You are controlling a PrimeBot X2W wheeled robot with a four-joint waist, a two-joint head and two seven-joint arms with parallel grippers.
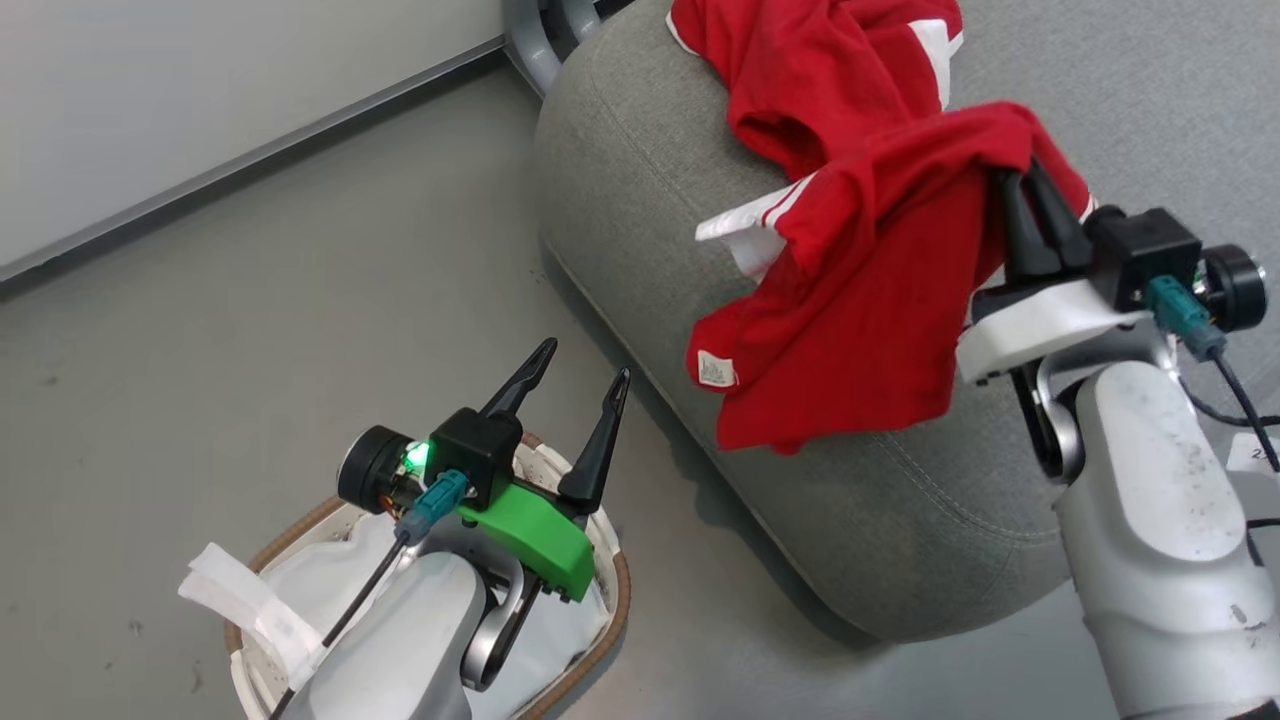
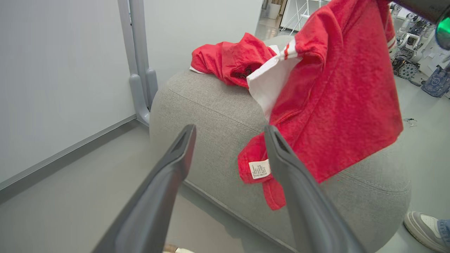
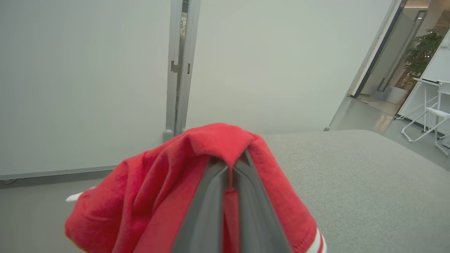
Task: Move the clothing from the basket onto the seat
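Held shirt (image 1: 860, 300) (image 2: 337, 105) (image 3: 158, 196): red, with a white panel and red-and-white stripes. It is pinched at a fold between the fingers of the right gripper (image 1: 1022, 185) (image 3: 230, 168), which are pressed together on the cloth. From that fold it drapes down and to the gripper's left, over the seat (image 1: 650, 200) (image 2: 211, 112) (image 3: 351, 175). A white label (image 1: 716, 370) (image 2: 259, 169) shows at its lower hem. Whether the hem touches the seat cannot be told.

Loose shirt (image 1: 800, 70) (image 2: 228, 59): crumpled on top of the seat, beyond the right gripper's fingertips. Its near edge lies under or against the held shirt's white panel.

Seat: a grey cushion below and ahead of the right gripper, with a stitched seam along its rounded edge.

Left gripper (image 1: 585, 360) (image 2: 230, 128): fingers spread wide apart, with nothing between them. They point towards the side of the seat and the held shirt's hanging hem, well short of both.

Basket (image 1: 620, 585): directly beneath the left gripper and its wrist, with a brown rim. It holds a white sheet (image 1: 320, 580), and part of its inside is hidden by the arm.

Surroundings: a grey floor (image 1: 250, 330) lies around the basket and seat. A pale wall (image 1: 200, 80) and a grey post (image 2: 139, 70) (image 3: 179, 70) stand beyond the seat, ahead of both grippers. A person's shoe (image 2: 422, 225) is on the floor at the far right of the left wrist view, past the seat.
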